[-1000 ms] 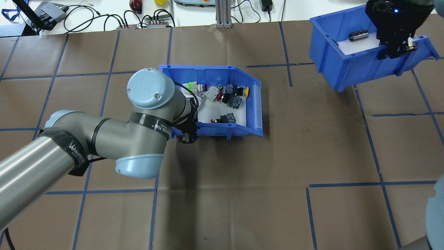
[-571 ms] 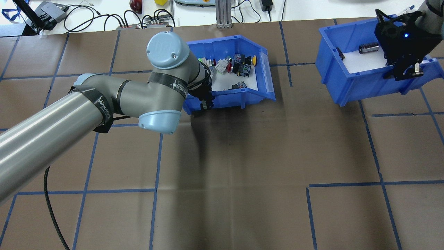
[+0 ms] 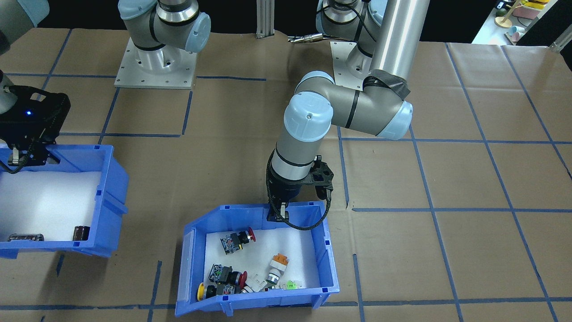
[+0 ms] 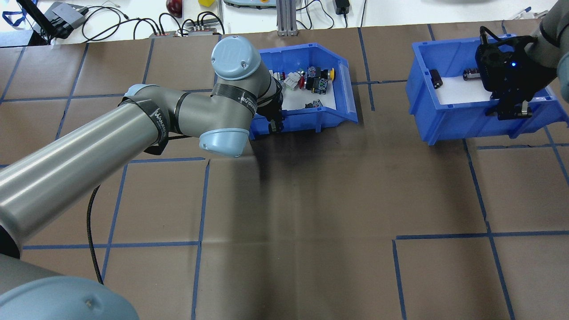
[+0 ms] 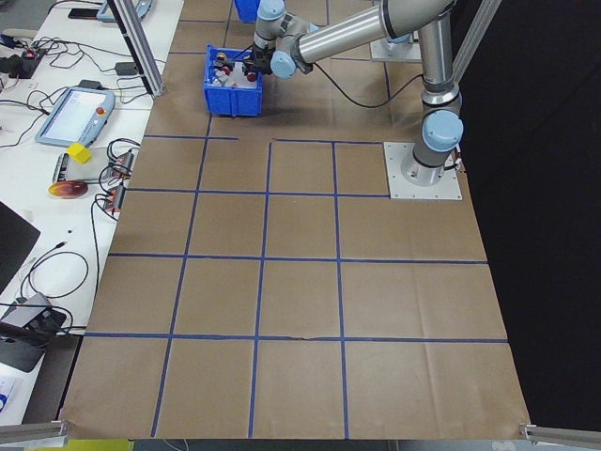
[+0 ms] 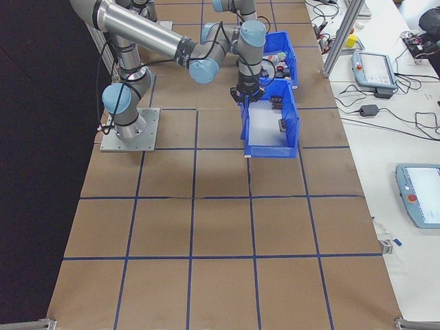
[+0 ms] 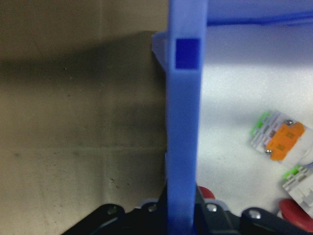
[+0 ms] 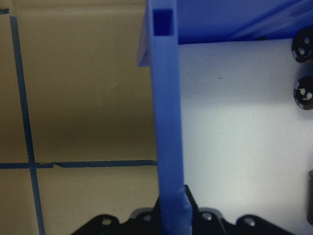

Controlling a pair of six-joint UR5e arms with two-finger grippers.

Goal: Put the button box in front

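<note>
The button box is a blue bin with a white lining and a sloped lip, holding several push-button switches with red, yellow and green caps. It stands near the table's far edge, and also appears in the front view as the button box. My left gripper is shut on its near wall; the left wrist view shows that blue wall clamped between the jaws. At the far right, my right gripper is shut on the near wall of another blue bin that holds dark cylinders.
Beyond the far table edge are cables and power strips and an aluminium post. Blue tape lines grid the brown table cover. The arms' base plates sit on the robot's side.
My left arm carried the button box away from the robot toward the far table edge and a little to the right. My right arm shifted the other bin slightly toward the robot.
</note>
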